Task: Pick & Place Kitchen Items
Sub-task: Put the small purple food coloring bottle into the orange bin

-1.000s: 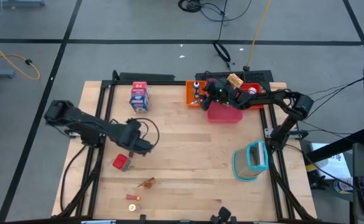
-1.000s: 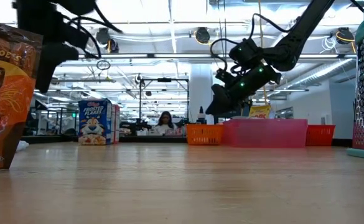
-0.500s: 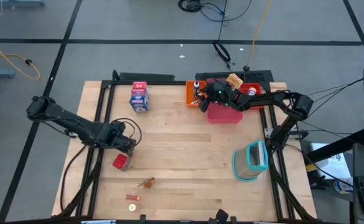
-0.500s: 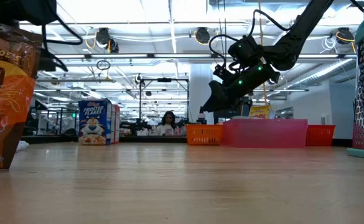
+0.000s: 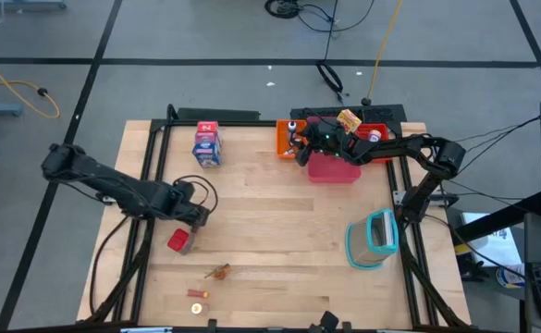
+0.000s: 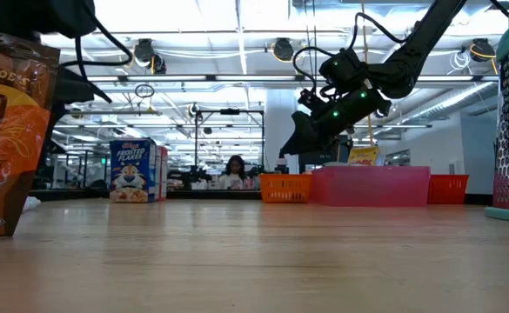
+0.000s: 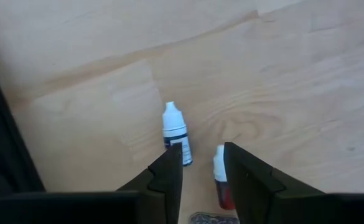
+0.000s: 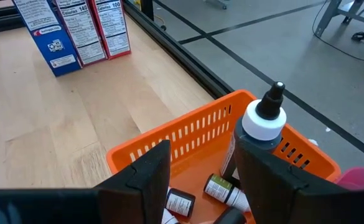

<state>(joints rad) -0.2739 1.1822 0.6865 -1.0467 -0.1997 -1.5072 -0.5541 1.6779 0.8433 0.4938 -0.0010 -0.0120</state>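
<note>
1. Orange basket [image 8: 188, 134], at the table's far edge, sits under the right gripper [image 8: 200, 171]; the right wrist view looks down into it between two parted dark fingers with nothing between them.
2. Inside that basket stands a white-shouldered bottle with a black nozzle [image 8: 264, 118], and small labelled bottles [image 8: 222, 188] lie on the basket floor beside it.
3. Beyond the basket, on the bare wood, stand blue and red cereal cartons [image 8: 76, 28], well apart from it; the high view shows them near the table's far edge [image 5: 206, 144].
4. A pink tray [image 5: 333, 167] lies just beside the orange basket, and a red tray [image 5: 374, 130] sits farther right with a yellow carton [image 5: 349, 119] at its edge.
5. The left gripper [image 5: 193, 212] is low over the table's left half, fingers apart and holding nothing.
6. Its wrist view shows two tiny bottles lying on the wood ahead of the fingers: a white-capped one with a blue-and-white label [image 7: 174, 132] near one finger, and a red one [image 7: 221, 186] partly hidden by the other.
7. A red cube [image 5: 179, 240] rests just beside the left gripper, on its near side.
8. An orange-brown snack pouch stands and a small item [image 5: 197, 294] lies near the table's front edge.
9. A teal-rimmed clear container [image 5: 372, 237] stands on the right side, away from both grippers.
</note>
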